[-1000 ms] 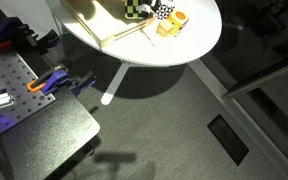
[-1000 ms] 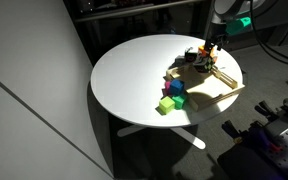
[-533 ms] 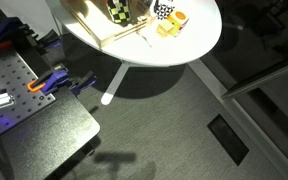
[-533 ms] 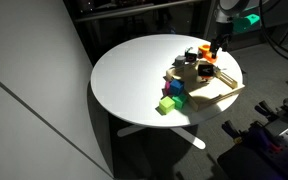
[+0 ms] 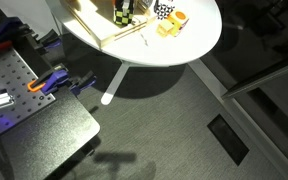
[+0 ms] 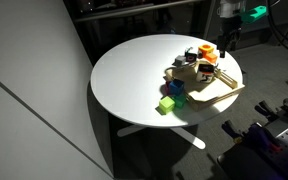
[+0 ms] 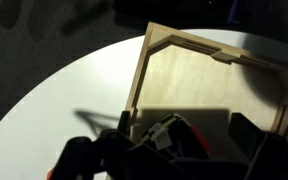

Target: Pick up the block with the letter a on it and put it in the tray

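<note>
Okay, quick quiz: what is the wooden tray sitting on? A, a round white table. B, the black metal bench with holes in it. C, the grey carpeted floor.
A: in an exterior view the tray lies flat on the round white table, near one edge of its top.

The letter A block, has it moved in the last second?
Yes. In an exterior view the block has shifted left, away from the white dotted object, which stays put, toward the tray.
</note>
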Controlling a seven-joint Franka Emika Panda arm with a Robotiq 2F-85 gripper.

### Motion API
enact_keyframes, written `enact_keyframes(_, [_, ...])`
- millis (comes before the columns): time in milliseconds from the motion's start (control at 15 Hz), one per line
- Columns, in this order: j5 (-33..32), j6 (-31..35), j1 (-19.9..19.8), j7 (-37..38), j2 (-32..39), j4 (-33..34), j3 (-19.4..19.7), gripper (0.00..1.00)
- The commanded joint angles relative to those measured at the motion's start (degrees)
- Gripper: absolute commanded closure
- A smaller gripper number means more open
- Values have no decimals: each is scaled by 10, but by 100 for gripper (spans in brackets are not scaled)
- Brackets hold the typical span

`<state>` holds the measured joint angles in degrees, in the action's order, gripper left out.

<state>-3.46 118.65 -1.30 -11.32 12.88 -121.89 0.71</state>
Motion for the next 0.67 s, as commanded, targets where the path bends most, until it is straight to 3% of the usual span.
enact_keyframes(0, [4, -52, 7, 13, -44, -17, -9, 0])
enact_keyframes(333, [3, -95, 21, 29, -76, -29, -19, 0])
enact_keyframes(600, [2, -81, 27, 39, -109, -57, -24, 0])
